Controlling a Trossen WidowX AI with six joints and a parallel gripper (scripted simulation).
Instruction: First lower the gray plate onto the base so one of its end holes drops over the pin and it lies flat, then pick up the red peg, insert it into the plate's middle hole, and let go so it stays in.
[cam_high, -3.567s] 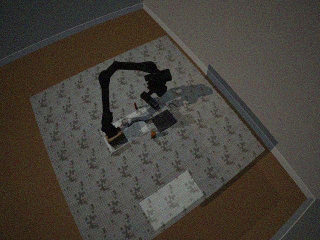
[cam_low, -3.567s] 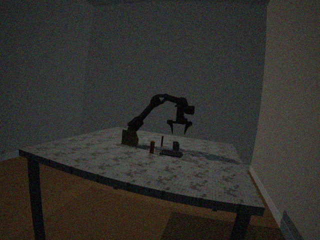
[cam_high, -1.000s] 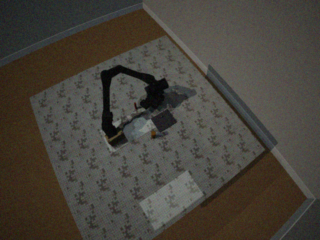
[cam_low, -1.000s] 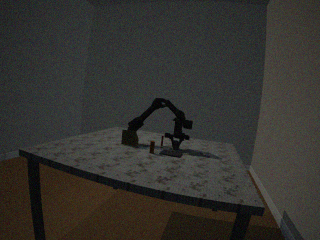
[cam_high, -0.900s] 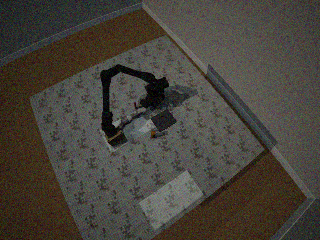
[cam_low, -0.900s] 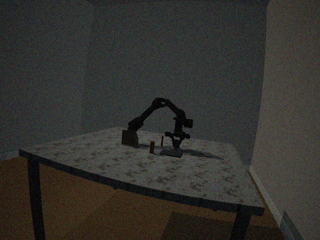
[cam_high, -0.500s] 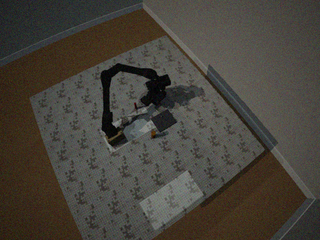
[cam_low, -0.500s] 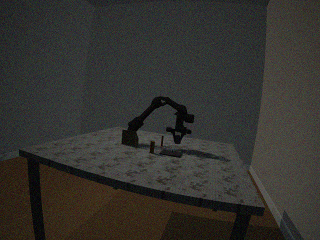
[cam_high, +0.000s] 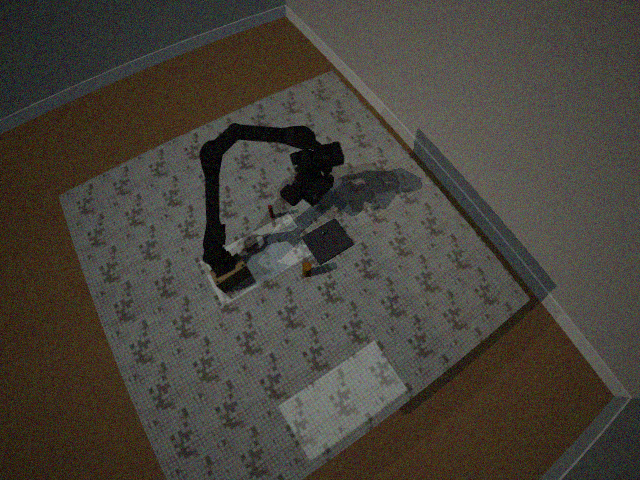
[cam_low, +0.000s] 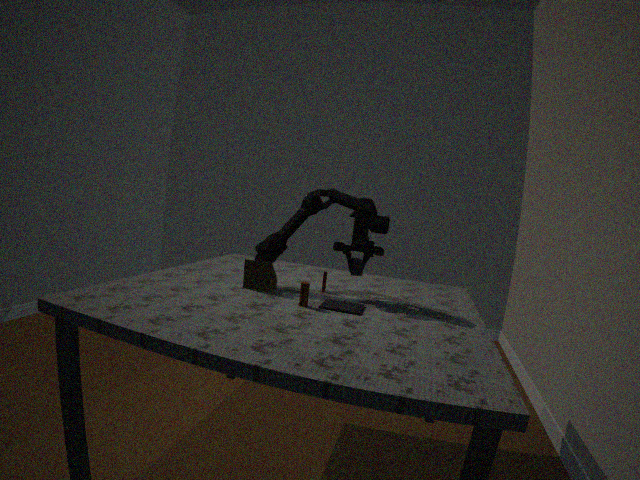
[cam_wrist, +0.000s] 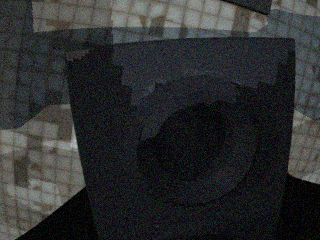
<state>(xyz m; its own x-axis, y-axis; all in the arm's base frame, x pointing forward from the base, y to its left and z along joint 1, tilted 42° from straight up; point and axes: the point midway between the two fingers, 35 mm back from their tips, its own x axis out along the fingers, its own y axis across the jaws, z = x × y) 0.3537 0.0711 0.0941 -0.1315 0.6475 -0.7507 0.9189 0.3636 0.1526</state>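
Observation:
My gripper is shut on the gray plate and holds it in the air above the table. The plate fills most of the wrist view, with one large round hole showing; its other holes cannot be made out. The dark square base lies flat below the gripper and to one side; its corner shows at the top of the wrist view. A small dark spot on the base, seen from the top view, looks like the pin. The red peg stands upright, apart from the base.
An orange cylinder stands upright close beside the base, on the side toward the arm's mount. The arm's mount is at the left. The arm's shadow falls across the patterned table top.

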